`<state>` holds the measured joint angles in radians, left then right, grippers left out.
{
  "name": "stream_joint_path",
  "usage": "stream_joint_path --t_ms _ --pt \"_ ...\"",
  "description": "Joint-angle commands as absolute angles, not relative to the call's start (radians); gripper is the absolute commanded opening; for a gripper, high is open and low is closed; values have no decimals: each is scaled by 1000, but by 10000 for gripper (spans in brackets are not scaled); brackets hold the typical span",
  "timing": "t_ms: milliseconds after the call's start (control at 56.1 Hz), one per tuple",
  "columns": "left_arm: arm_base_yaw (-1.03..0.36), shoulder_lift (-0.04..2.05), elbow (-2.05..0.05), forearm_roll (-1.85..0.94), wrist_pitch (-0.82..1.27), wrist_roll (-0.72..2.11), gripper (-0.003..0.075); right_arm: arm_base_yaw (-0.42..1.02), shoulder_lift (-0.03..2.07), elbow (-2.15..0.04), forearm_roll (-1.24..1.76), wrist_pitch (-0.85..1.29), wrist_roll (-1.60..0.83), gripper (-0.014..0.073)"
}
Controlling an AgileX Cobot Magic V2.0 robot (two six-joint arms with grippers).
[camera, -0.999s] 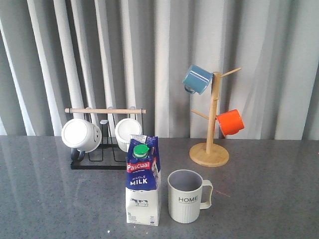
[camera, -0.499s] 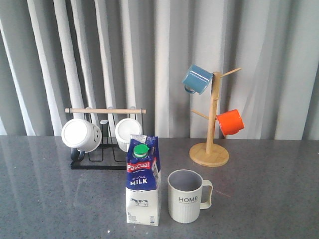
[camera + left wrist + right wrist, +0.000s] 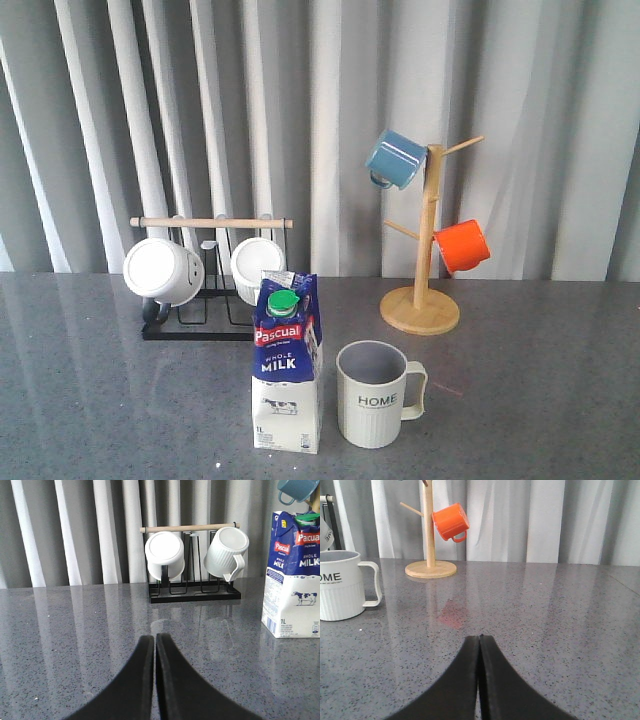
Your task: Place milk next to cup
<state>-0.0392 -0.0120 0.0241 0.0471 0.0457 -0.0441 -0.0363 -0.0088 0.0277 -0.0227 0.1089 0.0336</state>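
Note:
The blue and white milk (image 3: 287,365) carton stands upright near the table's front, its green cap on top. Just to its right, a small gap away, stands the cream ribbed cup (image 3: 375,394) marked "HOME", handle pointing right. In the left wrist view the milk (image 3: 295,575) is off to one side, and my left gripper (image 3: 154,639) is shut on nothing, well short of it. The right wrist view has the cup (image 3: 342,585) at its edge, with my right gripper (image 3: 480,638) shut and empty over bare table. Neither gripper appears in the front view.
A black rack (image 3: 205,285) with a wooden bar holds two white mugs (image 3: 162,271) behind the milk. A wooden mug tree (image 3: 425,250) at the back right carries a blue mug (image 3: 396,159) and an orange mug (image 3: 463,245). Grey curtains hang behind the table.

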Motion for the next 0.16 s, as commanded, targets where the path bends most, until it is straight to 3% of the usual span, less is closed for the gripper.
stream_joint_path --t_ms 0,143 --pt "-42 -24 3 37 -23 -47 -6 -44 -25 37 -34 43 31 -8" --pt "-42 -24 3 37 -23 -47 -6 -44 -25 37 -34 43 31 -8"
